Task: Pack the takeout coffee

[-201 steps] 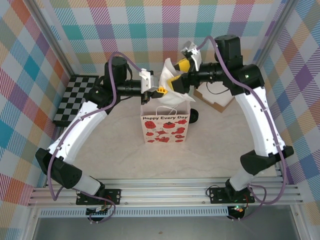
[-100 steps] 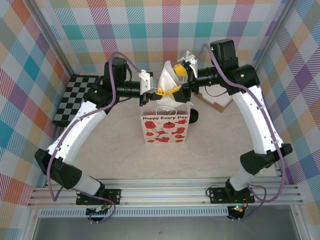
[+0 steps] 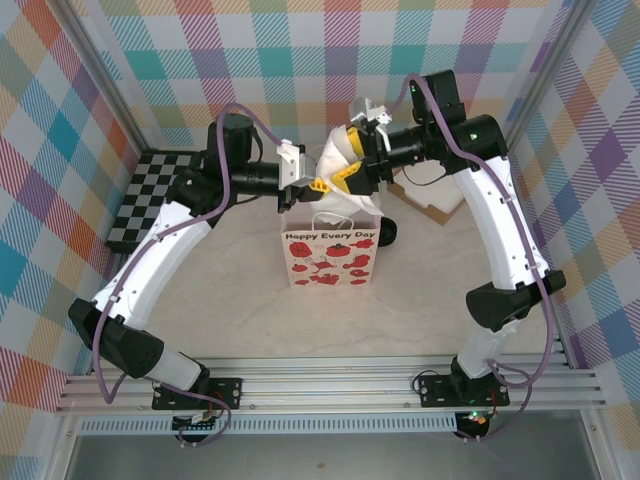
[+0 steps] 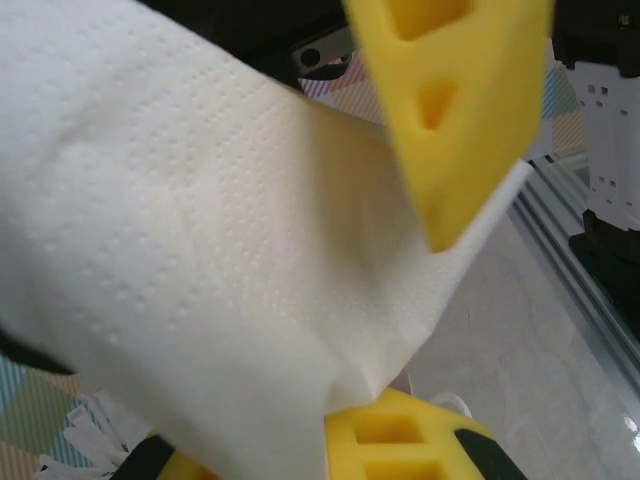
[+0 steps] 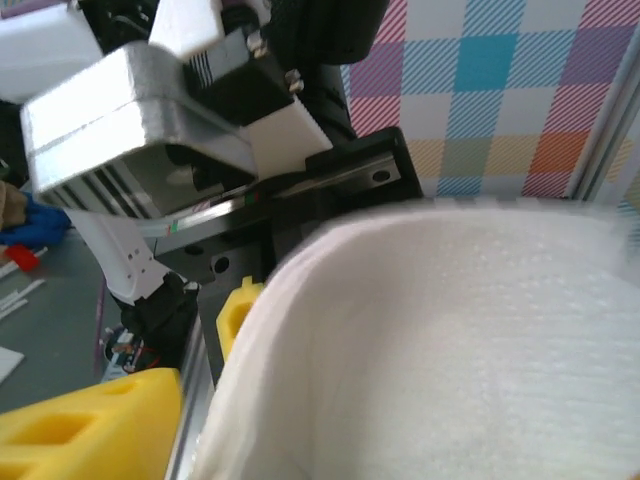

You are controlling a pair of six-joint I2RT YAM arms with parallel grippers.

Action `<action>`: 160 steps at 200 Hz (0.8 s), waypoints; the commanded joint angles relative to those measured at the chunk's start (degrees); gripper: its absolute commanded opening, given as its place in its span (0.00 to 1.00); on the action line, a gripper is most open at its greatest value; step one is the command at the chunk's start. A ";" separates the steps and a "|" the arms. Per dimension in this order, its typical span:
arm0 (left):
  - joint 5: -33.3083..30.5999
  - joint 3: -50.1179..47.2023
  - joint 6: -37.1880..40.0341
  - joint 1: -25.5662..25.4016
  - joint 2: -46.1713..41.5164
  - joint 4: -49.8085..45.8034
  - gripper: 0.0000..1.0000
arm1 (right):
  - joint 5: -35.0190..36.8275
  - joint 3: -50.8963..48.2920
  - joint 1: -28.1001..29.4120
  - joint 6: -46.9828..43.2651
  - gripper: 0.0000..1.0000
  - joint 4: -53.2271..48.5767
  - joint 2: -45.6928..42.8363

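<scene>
The red-and-white paper bag (image 3: 330,258) stands mid-table. A small dark round top (image 3: 387,232) shows behind its right edge; it looks like the takeout coffee's black lid, and the cup is hidden. Above the bag's mouth a white napkin (image 3: 333,155) stands up. My left gripper (image 3: 312,185) is shut on the napkin's lower edge; in the left wrist view the napkin (image 4: 200,250) runs down onto my own yellow finger (image 4: 400,440). My right gripper (image 3: 348,158) is open, one yellow finger on each side of the napkin (image 5: 450,350), which hides its far finger.
A black-and-white checkered board (image 3: 150,195) lies at the far left. A white-and-brown box (image 3: 430,200) sits behind the right arm. Plaid walls close in the back and both sides. Aluminium rails (image 3: 330,390) run along the near edge.
My right gripper has swung left and now straddles the napkin, its jaws slightly narrower than before. The left gripper and the bag have stayed put.
</scene>
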 commanded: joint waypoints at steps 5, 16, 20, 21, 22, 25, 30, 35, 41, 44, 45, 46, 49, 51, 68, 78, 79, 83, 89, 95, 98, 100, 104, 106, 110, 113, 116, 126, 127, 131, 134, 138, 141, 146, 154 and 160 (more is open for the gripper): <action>1.62 2.52 1.73 0.52 -0.26 -1.20 0.12 | 1.27 -1.18 0.39 0.92 0.94 1.27 -0.81; 1.44 2.52 1.81 0.57 -0.27 -1.19 0.12 | 1.24 -1.46 0.41 1.04 0.94 1.33 -0.89; 1.27 2.49 1.82 0.52 -0.22 -1.23 0.12 | 0.77 -1.37 0.39 0.71 0.93 0.99 -0.83; 1.22 2.47 1.82 0.52 -0.24 -1.23 0.12 | 0.63 -1.41 0.47 0.54 0.93 0.85 -0.82; 1.20 2.51 1.78 0.52 -0.25 -1.23 0.12 | 0.47 -1.42 0.47 0.41 0.93 0.77 -0.91; 1.10 2.54 1.82 0.57 -0.21 -1.17 0.13 | 0.07 -1.44 0.47 0.03 0.92 0.39 -0.96; 0.98 2.54 1.78 0.53 -0.13 -1.15 0.13 | -0.84 -1.51 0.52 -0.62 0.89 -0.10 -1.13; 0.76 2.59 1.75 0.57 -0.04 -1.15 0.13 | -1.59 -1.67 0.52 -1.28 0.87 -0.45 -1.36; 0.72 2.61 1.66 0.57 0.08 -1.15 0.13 | -2.30 -2.15 0.48 -1.62 0.84 -0.30 -1.74; 0.60 2.62 1.54 0.53 0.21 -1.08 0.13 | -2.45 -2.57 0.47 -1.69 0.83 -0.08 -2.02; 0.58 2.62 1.51 0.52 0.19 -1.07 0.13 | -2.48 -2.66 0.47 -1.71 0.82 -0.04 -2.07; 0.61 2.63 1.44 0.52 0.19 -1.02 0.13 | -2.58 -2.80 0.47 -1.72 0.82 0.06 -2.19; 0.49 2.62 1.35 0.55 0.18 -0.98 0.13 | -2.76 -3.10 0.47 -1.90 0.81 0.20 -2.48; 0.47 2.63 1.18 0.53 0.24 -0.97 0.13 | -2.92 -3.40 0.52 -2.08 0.80 0.19 -2.59; 0.04 2.63 0.53 0.58 0.53 -0.81 0.13 | -3.88 -3.90 0.48 -3.23 0.73 -0.45 -3.42; -0.51 2.62 0.20 0.58 0.53 -0.49 0.13 | -3.87 -3.75 0.47 -2.83 0.66 -0.40 -3.68; -0.55 2.63 0.18 0.55 0.57 -0.46 0.13 | -3.85 -3.73 0.47 -2.77 0.65 -0.42 -3.69; -0.73 2.59 0.13 0.52 0.54 -0.30 0.13 | -3.72 -3.65 0.49 -2.51 0.61 -0.40 -3.76; -0.93 2.55 0.08 0.56 0.57 -0.19 0.13 | -3.42 -3.64 0.52 -2.00 0.54 -0.13 -3.85; -1.02 2.63 0.07 0.54 0.53 -0.06 0.13 | -2.78 -3.68 0.48 -1.26 0.47 0.33 -3.96; -1.16 2.63 0.07 0.57 0.53 -0.09 0.13 | -2.45 -3.72 0.47 -0.84 0.44 0.82 -4.08; -1.26 2.63 0.07 0.58 0.57 0.04 0.13 | -2.29 -3.77 0.47 -0.61 0.42 1.01 -4.14; -1.28 2.59 0.00 0.53 0.49 0.02 0.13 | -1.90 -3.85 0.47 -0.17 0.38 1.40 -4.35; -1.31 2.53 -0.02 0.57 0.54 0.05 0.13 | -1.69 -3.89 0.47 -0.05 0.37 1.58 -4.42; -1.38 2.62 -0.07 0.54 0.55 0.08 0.14 | -1.30 -4.05 0.48 0.29 0.36 1.99 -4.57; -1.47 2.59 -0.10 0.53 0.50 0.19 0.14 | -0.99 -4.31 0.52 0.48 0.35 2.36 -4.70; -1.51 2.50 -0.11 0.53 0.45 0.22 0.14 | -0.83 -4.53 0.52 0.62 0.33 2.75 -4.87; -1.60 2.39 -0.11 0.53 0.44 0.10 0.15 | -0.16 -5.26 0.52 0.85 0.22 3.71 -5.49; -1.62 2.38 -0.11 0.52 0.44 0.09 0.15 | -0.10 -5.33 0.50 0.92 0.21 3.79 -5.52; -1.44 2.37 0.03 0.53 0.44 -0.21 0.16 | 0.18 -5.72 0.51 1.20 0.15 4.43 -5.80; -1.42 2.44 0.20 0.53 0.45 -0.50 0.17 | 0.34 -6.07 0.52 1.37 0.10 4.91 -5.96; -1.29 2.45 0.40 0.53 0.49 -0.76 0.17 | 0.62 -6.45 0.58 1.54 0.05 5.53 -6.26; -1.26 2.45 0.42 0.55 0.38 -0.99 0.17 | 0.67 -6.83 0.56 1.60 0.02 5.84 -6.40; -1.23 2.44 0.42 0.54 0.35 -1.25 0.18 | 0.75 -7.31 0.58 1.61 0.00 6.30 -6.72; -1.54 2.29 0.45 0.54 0.22 -1.70 0.20 | 0.88 -8.12 0.56 1.60 0.00 7.07 -7.17; -2.04 2.07 0.57 0.56 0.06 -2.06 0.22 | 1.21 -8.73 0.59 1.99 0.00 7.87 -7.50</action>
